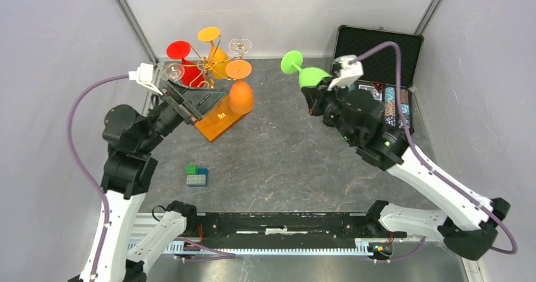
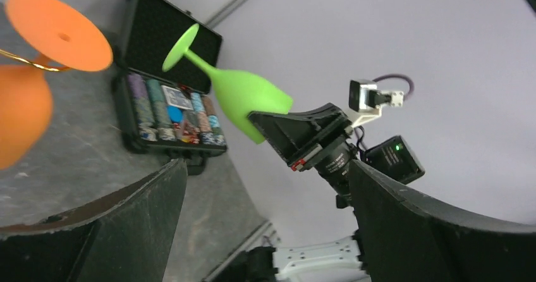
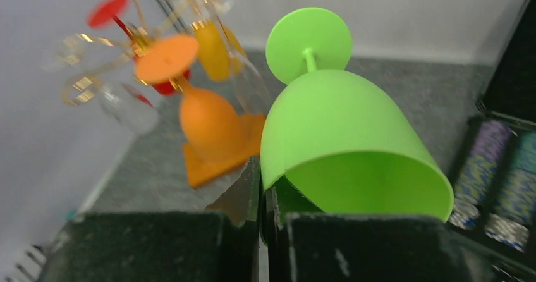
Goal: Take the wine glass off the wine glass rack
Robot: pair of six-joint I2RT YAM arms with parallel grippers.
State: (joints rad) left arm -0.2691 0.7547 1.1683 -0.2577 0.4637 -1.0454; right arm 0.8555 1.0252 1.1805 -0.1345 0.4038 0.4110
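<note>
The lime-green plastic wine glass (image 1: 311,74) is off the gold wire wine glass rack with its flat orange base (image 1: 218,127). It hangs in the air at about one o'clock over the table (image 1: 297,162), well apart from the rack, tipped with its foot pointing away. The right claw (image 1: 316,90) is clenched on the rim of its bowl. As I judge it, the lift-off is done; only setting the glass down may be left.

The left claw (image 1: 201,100) is spread wide and grips nothing, close by the rack at ten o'clock.

The rack carries a red glass (image 1: 189,73), a yellow one (image 1: 218,57), an orange one (image 1: 241,95) and two clear ones.

At two o'clock an open black hard case (image 1: 379,48) holds rows of poker chips (image 1: 392,105) and what looks like a card deck.
</note>
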